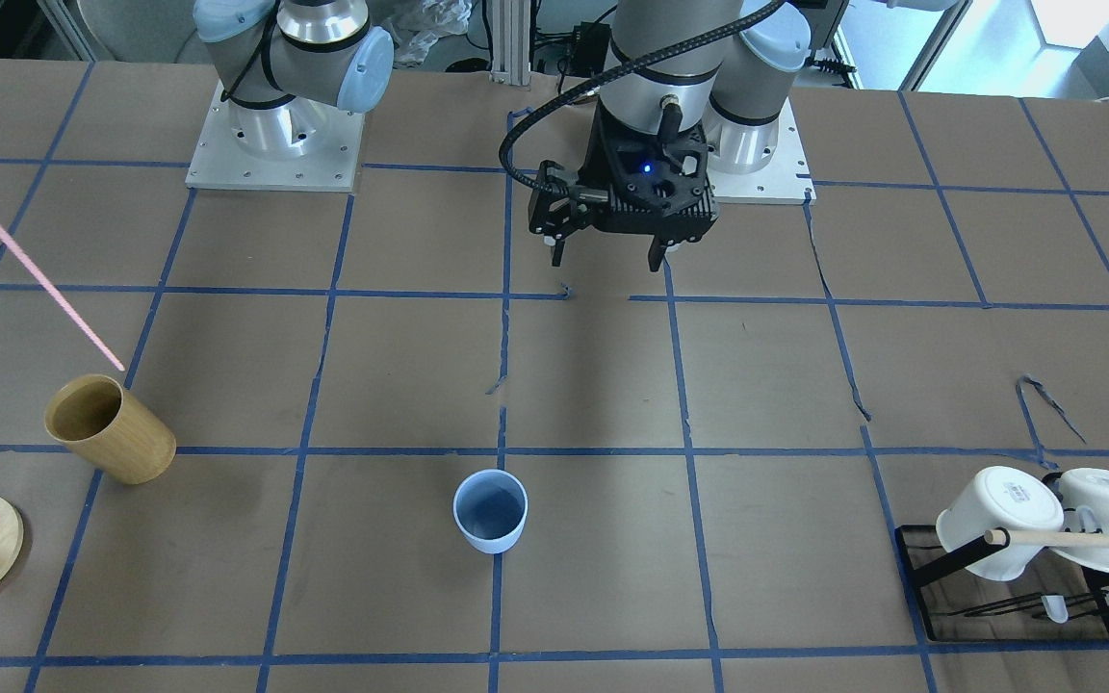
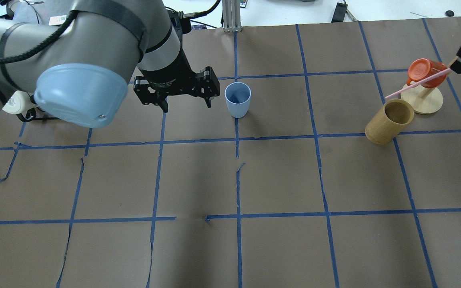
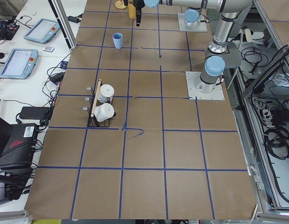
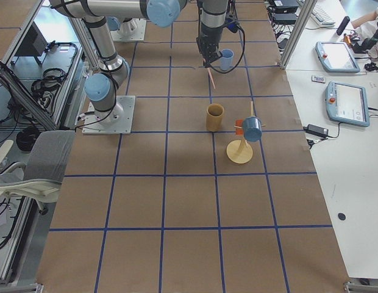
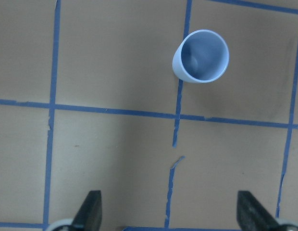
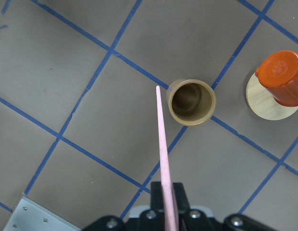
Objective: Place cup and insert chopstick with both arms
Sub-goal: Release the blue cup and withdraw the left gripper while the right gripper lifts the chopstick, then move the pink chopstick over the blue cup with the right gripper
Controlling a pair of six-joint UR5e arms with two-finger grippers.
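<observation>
The pale blue cup (image 1: 490,510) stands upright on the brown table and shows in the overhead view (image 2: 237,100) and the left wrist view (image 5: 202,57). My left gripper (image 2: 186,105) hangs open and empty high above the table, well away from the cup, without touching it; it also shows in the front view (image 1: 605,258). My right gripper (image 2: 456,66) is shut on the pink chopstick (image 2: 418,83), far to the cup's right. The chopstick (image 6: 163,154) slants down, and its tip hangs in the air near the rim of a tan wooden cup (image 6: 191,102).
The tan wooden cup (image 2: 390,122) stands at the right. An orange cup (image 2: 426,72) sits upside down on a round wooden stand (image 2: 428,103) behind it. A black rack (image 1: 930,568) with two white mugs (image 1: 997,520) and a wooden rod (image 1: 1084,540) is on my left.
</observation>
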